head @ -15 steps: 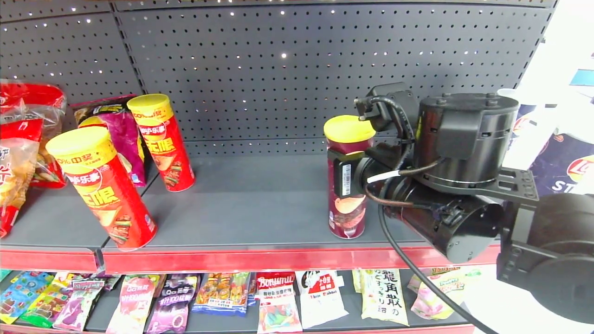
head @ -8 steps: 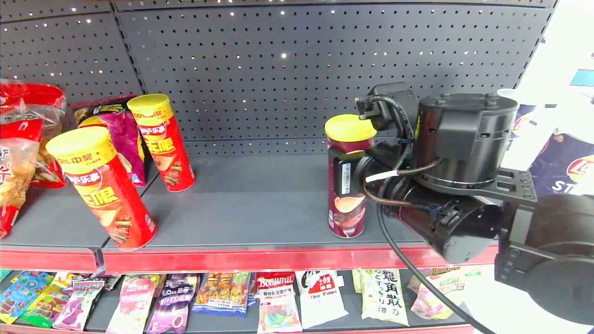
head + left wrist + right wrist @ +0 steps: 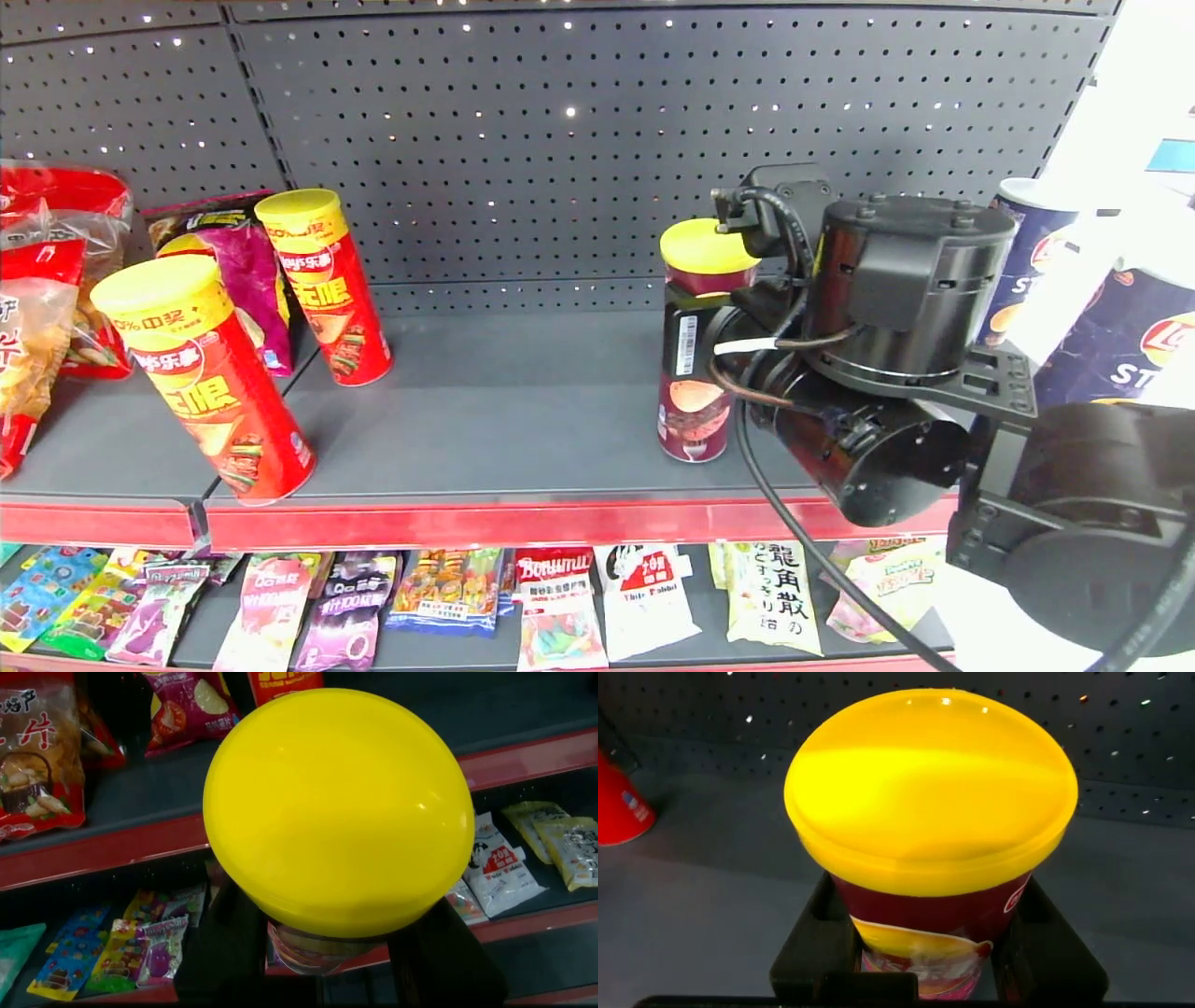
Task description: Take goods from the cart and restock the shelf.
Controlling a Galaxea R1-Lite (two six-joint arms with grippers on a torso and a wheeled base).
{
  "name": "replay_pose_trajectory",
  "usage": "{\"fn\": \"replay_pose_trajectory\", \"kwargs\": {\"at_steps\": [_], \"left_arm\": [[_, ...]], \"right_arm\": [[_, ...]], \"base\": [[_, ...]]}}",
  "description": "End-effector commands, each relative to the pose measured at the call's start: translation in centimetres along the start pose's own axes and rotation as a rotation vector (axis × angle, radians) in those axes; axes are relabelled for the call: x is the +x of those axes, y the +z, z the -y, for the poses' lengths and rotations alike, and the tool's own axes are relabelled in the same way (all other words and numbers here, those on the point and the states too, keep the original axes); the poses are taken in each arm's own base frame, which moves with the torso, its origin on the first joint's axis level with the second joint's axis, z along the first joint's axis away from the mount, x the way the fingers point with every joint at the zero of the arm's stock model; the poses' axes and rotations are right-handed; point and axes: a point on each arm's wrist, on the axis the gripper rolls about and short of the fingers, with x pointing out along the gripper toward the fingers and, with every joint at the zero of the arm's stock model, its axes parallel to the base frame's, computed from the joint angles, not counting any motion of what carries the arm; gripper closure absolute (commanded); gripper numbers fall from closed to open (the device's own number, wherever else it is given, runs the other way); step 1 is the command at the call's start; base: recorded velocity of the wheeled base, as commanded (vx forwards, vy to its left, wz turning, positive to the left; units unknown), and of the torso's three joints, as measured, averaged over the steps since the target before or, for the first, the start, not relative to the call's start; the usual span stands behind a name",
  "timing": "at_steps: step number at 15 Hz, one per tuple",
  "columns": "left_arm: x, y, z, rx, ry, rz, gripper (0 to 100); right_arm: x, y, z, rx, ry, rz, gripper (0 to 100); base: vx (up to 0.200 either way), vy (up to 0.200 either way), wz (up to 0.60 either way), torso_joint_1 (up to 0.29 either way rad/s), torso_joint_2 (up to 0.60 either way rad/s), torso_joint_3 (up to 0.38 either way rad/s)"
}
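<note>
A dark red chip can [image 3: 693, 392] with a yellow lid stands upright at the right of the grey shelf [image 3: 504, 401], near its front. My right gripper [image 3: 696, 315] is shut on this can's upper body from the right. In the right wrist view the can's lid [image 3: 930, 784] sits above the right gripper [image 3: 929, 957], whose black fingers [image 3: 811, 945] press both sides. My left gripper [image 3: 332, 966] is shut on a second yellow-lidded chip can [image 3: 338, 812], held in front of the shelf's red front lip [image 3: 103, 849].
Two red chip cans [image 3: 323, 285] [image 3: 202, 373] and a purple snack bag [image 3: 245, 271] stand at the shelf's left, with red bags [image 3: 47, 280] beyond. Blue cans [image 3: 1038, 252] are at the right edge. Snack packets [image 3: 560, 597] fill the lower shelf. The pegboard back [image 3: 560, 140] is close behind.
My right arm has carried the dark red can a little deeper onto the shelf, away from the front lip. The cans on the left have not moved.
</note>
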Motion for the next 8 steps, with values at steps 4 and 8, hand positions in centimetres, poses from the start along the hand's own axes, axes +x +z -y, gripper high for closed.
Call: {"fn": "replay_pose_trajectory", "kwargs": {"at_steps": [4, 8], "left_arm": [[0.0, 0.0, 0.0, 0.001, 0.0, -0.002, 100], [0.0, 0.0, 0.0, -0.001, 0.0, -0.002, 100]], "right_arm": [[-0.8, -0.1, -0.5, -0.007, 0.023, -0.002, 100], [-1.4, -0.2, -0.6, -0.004, 0.037, -0.002, 100]], "base": [[0.0, 0.0, 0.0, 0.0, 0.0, 0.0], [0.0, 0.0, 0.0, 0.0, 0.0, 0.0]]}}
